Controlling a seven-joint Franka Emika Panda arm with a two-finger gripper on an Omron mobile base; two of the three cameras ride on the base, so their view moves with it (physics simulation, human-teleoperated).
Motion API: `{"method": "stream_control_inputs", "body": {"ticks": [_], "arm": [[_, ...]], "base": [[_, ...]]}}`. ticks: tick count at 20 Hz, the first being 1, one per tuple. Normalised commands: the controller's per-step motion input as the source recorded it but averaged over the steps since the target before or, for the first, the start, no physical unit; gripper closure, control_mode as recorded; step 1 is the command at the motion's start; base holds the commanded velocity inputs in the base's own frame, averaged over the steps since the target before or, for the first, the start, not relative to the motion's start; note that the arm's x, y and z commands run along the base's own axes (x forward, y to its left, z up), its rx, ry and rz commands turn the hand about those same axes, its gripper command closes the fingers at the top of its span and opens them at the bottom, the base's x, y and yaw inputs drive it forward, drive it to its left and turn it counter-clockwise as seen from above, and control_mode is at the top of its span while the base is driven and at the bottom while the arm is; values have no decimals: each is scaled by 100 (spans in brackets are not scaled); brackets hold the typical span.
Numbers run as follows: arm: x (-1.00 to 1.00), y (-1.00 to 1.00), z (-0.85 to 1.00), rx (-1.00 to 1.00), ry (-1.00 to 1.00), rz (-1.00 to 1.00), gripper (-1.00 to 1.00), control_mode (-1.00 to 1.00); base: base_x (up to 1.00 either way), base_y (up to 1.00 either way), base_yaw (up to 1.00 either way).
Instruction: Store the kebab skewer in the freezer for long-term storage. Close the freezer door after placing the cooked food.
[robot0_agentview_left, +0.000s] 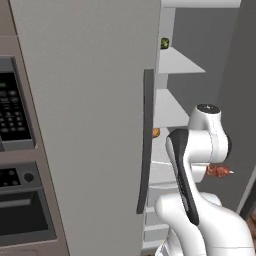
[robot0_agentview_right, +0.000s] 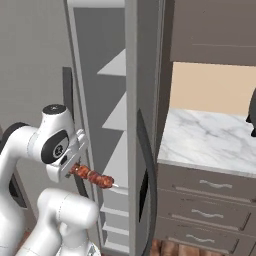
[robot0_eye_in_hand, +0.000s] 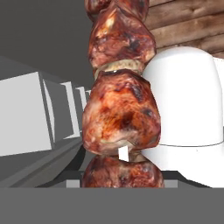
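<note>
The kebab skewer (robot0_agentview_right: 93, 175) is pinched by the meat at one end by my gripper (robot0_agentview_right: 74, 168), which is shut on it. Its reddish-brown meat chunks (robot0_eye_in_hand: 120, 111) hang close before the hand camera. The bare end (robot0_agentview_left: 218, 171) pokes out past my arm toward the freezer's open compartment (robot0_agentview_left: 172, 105). It hangs at about the level of the lowest white shelf (robot0_agentview_right: 120, 165), above the drawers (robot0_agentview_right: 114, 220). The freezer door (robot0_agentview_right: 137, 100) stands wide open, seen edge-on, with its dark bar handle (robot0_agentview_right: 150, 195) facing right. I cannot tell whether the skewer touches a shelf.
The fridge's other grey door (robot0_agentview_left: 85, 125) is shut, with a dark handle (robot0_agentview_left: 146, 140). A black-fronted oven and control panel (robot0_agentview_left: 15, 165) sit left of it. Small green (robot0_agentview_left: 164, 43) and orange (robot0_agentview_left: 156, 132) items lie on shelves. A marble counter (robot0_agentview_right: 210, 137) with drawers (robot0_agentview_right: 210, 200) stands right of the open door.
</note>
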Motion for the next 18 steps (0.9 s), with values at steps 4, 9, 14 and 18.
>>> {"method": "stream_control_inputs", "body": {"ticks": [4, 9, 14, 18], "arm": [[0, 0, 0, 0, 0, 0, 100, 100], [0, 0, 0, 0, 0, 0, 100, 100], [0, 0, 0, 0, 0, 0, 100, 100], [0, 0, 0, 0, 0, 0, 100, 100]], "base": [[0, -23, 0], [0, -1, 0], [0, 0, 0], [0, 0, 0]]}}
